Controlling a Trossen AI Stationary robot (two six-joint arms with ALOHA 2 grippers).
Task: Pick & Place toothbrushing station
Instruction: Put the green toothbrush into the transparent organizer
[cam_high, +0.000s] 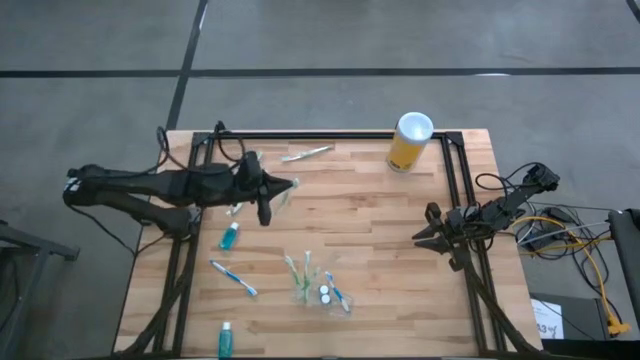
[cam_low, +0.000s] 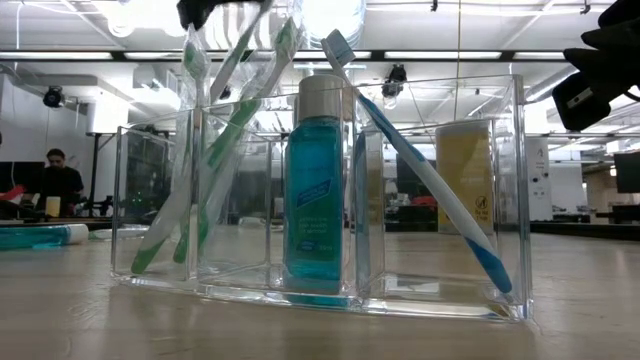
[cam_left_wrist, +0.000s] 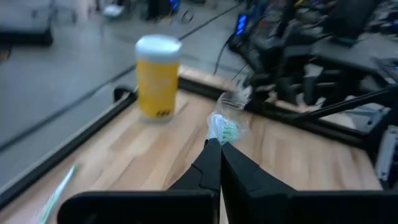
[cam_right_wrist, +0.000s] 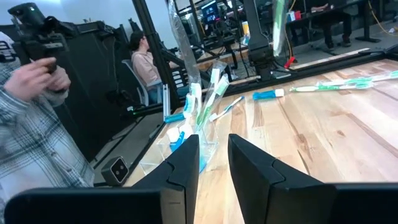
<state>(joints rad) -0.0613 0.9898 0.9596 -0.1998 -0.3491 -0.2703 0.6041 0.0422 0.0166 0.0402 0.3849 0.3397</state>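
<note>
The toothbrushing station (cam_high: 320, 288), a clear compartment holder, stands on the table's near middle. In the low view it holds green toothbrushes (cam_low: 215, 150), a teal tube (cam_low: 315, 190) and a blue toothbrush (cam_low: 430, 180). My left gripper (cam_high: 292, 184) is raised over the table's left centre, shut on a white-green toothbrush (cam_left_wrist: 224, 128) in clear wrap. My right gripper (cam_high: 420, 237) waits open at the right edge, pointing toward the holder (cam_right_wrist: 186, 134). My left gripper pinches the white-green toothbrush between its two fingertips just behind the bristle head (cam_left_wrist: 219, 135). The head and its clear wrap stick out past the fingers. The brush is lifted clear of the table; the rest of it hangs below the fingers.
A tall yellow cylinder with a white top (cam_high: 409, 141) stands at the far right. Loose on the table lie several green toothbrushes (cam_high: 307, 153), a teal tube (cam_high: 229, 236), a blue toothbrush (cam_high: 233, 277) and another teal tube (cam_high: 226, 338). A person (cam_right_wrist: 31, 124) stands beyond the table.
</note>
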